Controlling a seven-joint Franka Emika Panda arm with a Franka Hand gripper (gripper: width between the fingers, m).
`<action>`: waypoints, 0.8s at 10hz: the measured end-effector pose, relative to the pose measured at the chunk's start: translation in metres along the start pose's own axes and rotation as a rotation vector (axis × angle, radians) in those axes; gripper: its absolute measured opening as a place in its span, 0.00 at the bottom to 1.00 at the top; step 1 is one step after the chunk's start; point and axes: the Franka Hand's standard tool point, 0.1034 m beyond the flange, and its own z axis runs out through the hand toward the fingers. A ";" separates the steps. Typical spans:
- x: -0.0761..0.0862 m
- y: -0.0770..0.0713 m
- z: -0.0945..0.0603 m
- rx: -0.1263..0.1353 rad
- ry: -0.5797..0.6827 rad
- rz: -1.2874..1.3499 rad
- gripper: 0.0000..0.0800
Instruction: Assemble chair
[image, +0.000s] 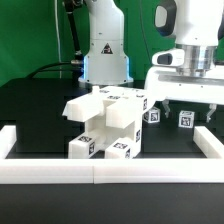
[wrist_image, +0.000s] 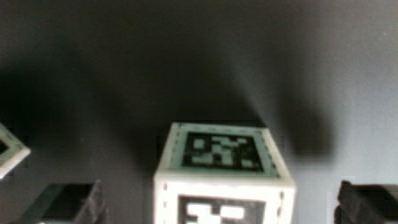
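The partly built white chair (image: 108, 125) stands in the middle of the black table, with tags on its blocks. At the exterior view's right, two short white tagged posts stand upright, one (image: 155, 114) close to the chair and the other (image: 186, 118) farther right. My gripper (image: 187, 102) hangs just above the farther post. In the wrist view this post (wrist_image: 222, 150) stands between my dark fingers (wrist_image: 68, 200), apart from both. The gripper (wrist_image: 221, 202) is open and holds nothing. The edge of another white part (wrist_image: 9, 152) shows at the side.
Long plain white border rails run along the front (image: 110, 170) and both sides (image: 210, 145) of the black table. The arm's white base (image: 105, 50) stands behind the chair.
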 end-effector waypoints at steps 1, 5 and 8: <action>-0.002 -0.001 0.001 -0.002 -0.002 -0.005 0.65; -0.002 -0.002 0.001 -0.001 -0.002 -0.007 0.36; 0.005 0.002 -0.003 -0.002 -0.003 -0.018 0.36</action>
